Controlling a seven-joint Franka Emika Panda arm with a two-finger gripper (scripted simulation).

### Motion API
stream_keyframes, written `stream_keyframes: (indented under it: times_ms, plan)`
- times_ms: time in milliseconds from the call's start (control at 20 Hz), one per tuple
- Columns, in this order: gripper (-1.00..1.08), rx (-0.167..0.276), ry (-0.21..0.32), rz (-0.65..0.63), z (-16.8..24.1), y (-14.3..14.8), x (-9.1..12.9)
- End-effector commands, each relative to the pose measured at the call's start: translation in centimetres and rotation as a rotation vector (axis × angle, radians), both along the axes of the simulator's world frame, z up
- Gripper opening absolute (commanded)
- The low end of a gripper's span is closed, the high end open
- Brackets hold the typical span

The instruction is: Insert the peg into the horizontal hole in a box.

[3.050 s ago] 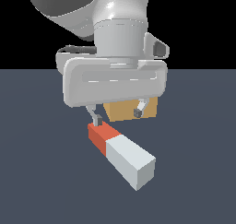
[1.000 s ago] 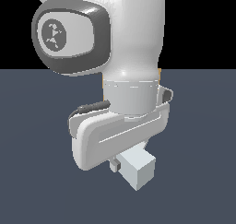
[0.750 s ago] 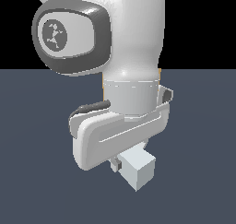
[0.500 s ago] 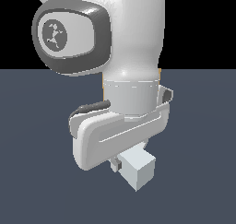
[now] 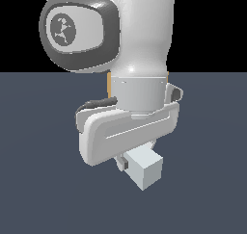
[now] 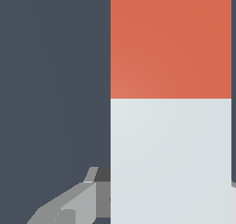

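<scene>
Lifted a little: peg (image 6: 170, 103) seemingly between jaws.

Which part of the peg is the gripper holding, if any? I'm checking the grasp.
The gripper sits around the peg on its pale part, beside the red section; actual contact is hidden.

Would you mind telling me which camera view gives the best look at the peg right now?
The wrist view: the peg fills much of the frame, showing both its red section and its pale section where they meet. The exterior view shows only the pale end poking out below the hand, whose body hides the rest.
</scene>
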State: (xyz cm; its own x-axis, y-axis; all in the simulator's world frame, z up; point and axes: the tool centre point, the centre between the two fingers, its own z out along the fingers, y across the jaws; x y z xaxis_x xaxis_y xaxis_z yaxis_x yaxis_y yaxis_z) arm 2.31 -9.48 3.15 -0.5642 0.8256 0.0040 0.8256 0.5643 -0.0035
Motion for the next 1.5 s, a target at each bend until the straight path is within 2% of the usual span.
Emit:
stream_keyframes:
  times_ms: [0, 750, 1100, 1450]
  plan:
    - [-1.00, 0.000, -0.005, -0.024, 0.9, 0.6, 0.5]
    - [-1.00, -0.001, -0.005, -0.272, 7.6, 5.8, 4.2]
    - [-1.00, -0.002, -0.005, -0.338, 9.4, 6.9, 5.5]
    - [-1.00, -0.002, -0.005, -0.351, 9.7, 7.0, 5.8]
